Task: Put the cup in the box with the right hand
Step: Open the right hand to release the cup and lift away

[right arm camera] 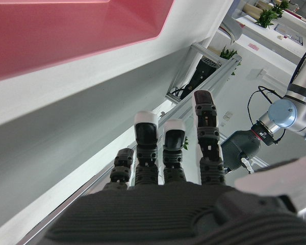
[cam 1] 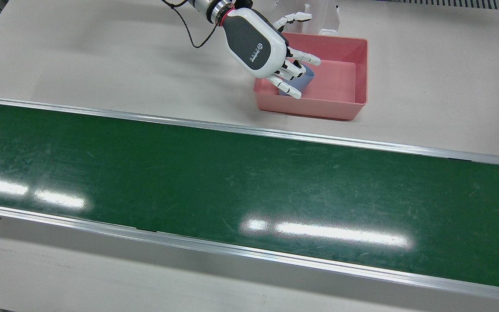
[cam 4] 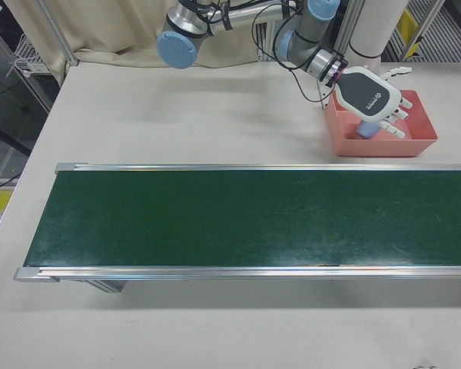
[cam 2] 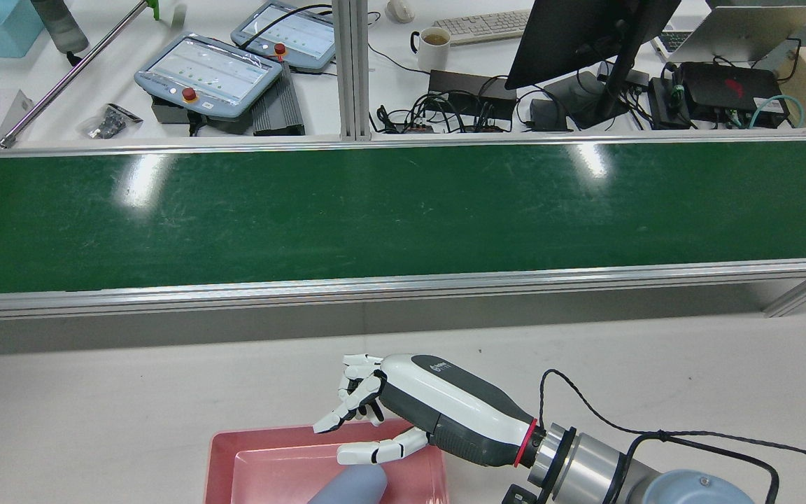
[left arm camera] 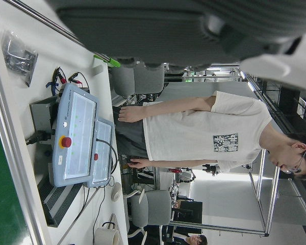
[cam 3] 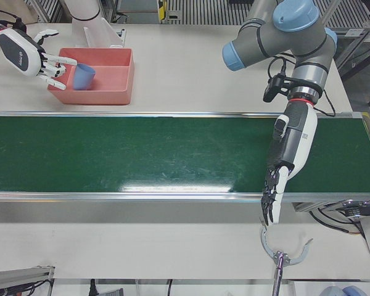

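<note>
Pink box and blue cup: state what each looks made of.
Pink box: likely moulded plastic, matte; uniform colour, thin walls with a rolled rim. Blue cup: probably plastic too, smooth, evenly pale blue, without gloss; rubber or silicone cannot be ruled out.

White-and-grey robot hand (cam 1: 256,41); red wrist ring

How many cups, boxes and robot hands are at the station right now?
Cups: 1, blue cup
Boxes: 1, pink box
Hands: 2, right hand, left hand
Total: 4
</note>
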